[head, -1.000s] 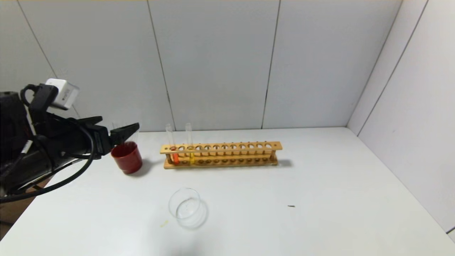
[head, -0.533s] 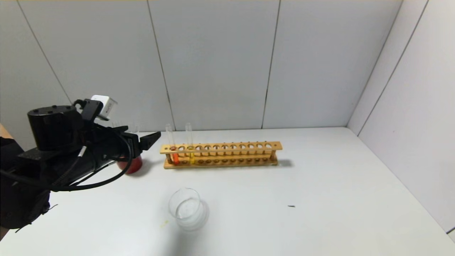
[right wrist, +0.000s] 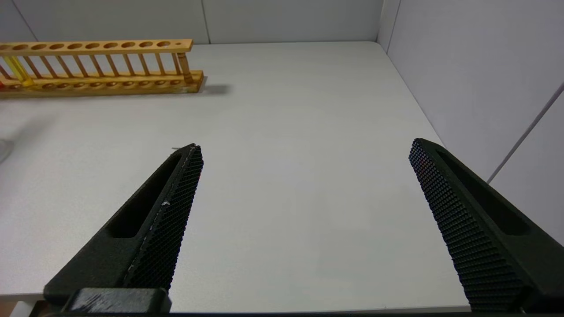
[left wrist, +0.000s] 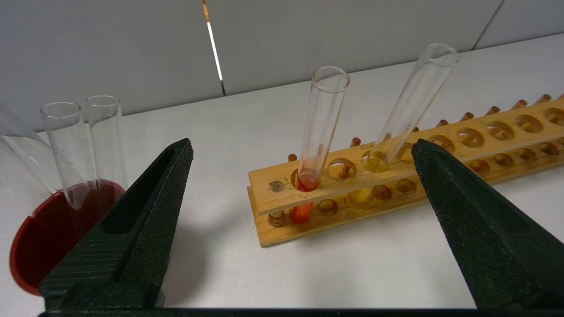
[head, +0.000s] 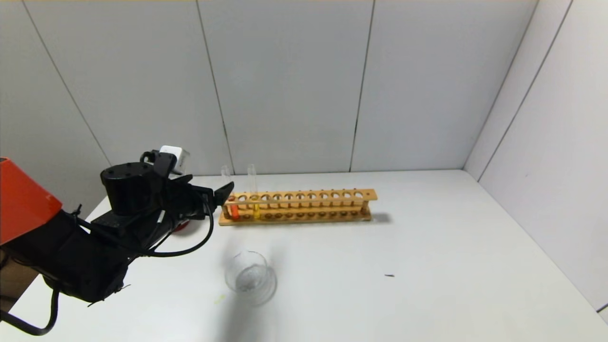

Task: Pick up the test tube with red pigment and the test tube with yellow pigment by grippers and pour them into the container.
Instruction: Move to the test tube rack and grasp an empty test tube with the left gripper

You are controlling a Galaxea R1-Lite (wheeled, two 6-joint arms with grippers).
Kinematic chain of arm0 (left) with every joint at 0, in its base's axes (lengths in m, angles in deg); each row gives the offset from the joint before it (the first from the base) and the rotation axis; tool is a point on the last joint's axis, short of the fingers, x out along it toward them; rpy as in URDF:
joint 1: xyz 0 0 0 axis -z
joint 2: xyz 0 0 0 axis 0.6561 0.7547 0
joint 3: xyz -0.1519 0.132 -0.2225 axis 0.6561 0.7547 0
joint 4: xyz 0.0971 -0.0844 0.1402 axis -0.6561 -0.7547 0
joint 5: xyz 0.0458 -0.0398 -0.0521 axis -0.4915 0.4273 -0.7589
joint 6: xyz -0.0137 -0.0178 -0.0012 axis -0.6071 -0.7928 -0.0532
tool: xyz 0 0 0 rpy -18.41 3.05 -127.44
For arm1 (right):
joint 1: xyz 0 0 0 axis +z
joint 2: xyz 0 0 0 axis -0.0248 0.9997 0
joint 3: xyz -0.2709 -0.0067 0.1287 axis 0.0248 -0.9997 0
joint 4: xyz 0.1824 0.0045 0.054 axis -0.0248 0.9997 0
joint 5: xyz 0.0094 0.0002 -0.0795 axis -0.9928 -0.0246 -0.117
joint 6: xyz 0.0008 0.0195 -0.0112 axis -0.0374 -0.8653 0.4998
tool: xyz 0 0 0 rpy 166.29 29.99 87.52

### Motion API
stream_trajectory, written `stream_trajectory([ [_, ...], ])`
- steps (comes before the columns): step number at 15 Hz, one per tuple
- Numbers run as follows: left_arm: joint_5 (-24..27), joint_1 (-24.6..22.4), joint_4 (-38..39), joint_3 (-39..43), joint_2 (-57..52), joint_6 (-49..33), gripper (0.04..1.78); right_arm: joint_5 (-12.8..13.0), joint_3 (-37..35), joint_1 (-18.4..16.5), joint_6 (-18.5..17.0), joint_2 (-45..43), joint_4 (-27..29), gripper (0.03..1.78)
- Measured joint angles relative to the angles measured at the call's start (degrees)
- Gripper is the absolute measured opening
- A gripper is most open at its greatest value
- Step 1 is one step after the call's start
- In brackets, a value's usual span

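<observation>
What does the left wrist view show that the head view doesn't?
Only the left wrist view: colourless clear glass tubes standing in the dark red cup, and the left gripper spread wide, empty.

Only the head view: the short round clear glass dish and the wooden rack's far end.

Both: the tube of orange-red liquid and the tube of yellow liquid, racked.

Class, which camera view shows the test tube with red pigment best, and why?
The left wrist view: the test tube with red pigment shows whole and close, standing in the wooden rack. In the head view it is far off, with the left gripper partly in front of it. The right wrist view shows only a sliver of it.
</observation>
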Motion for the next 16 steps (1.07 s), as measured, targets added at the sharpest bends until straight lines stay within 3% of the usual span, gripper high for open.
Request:
stream_trajectory([
  [16,-1.5,0.0,2.5,-7.6,9.1,0.4,1.75,0.0,0.0,0.0,0.0,0.0,0.0,1.71],
])
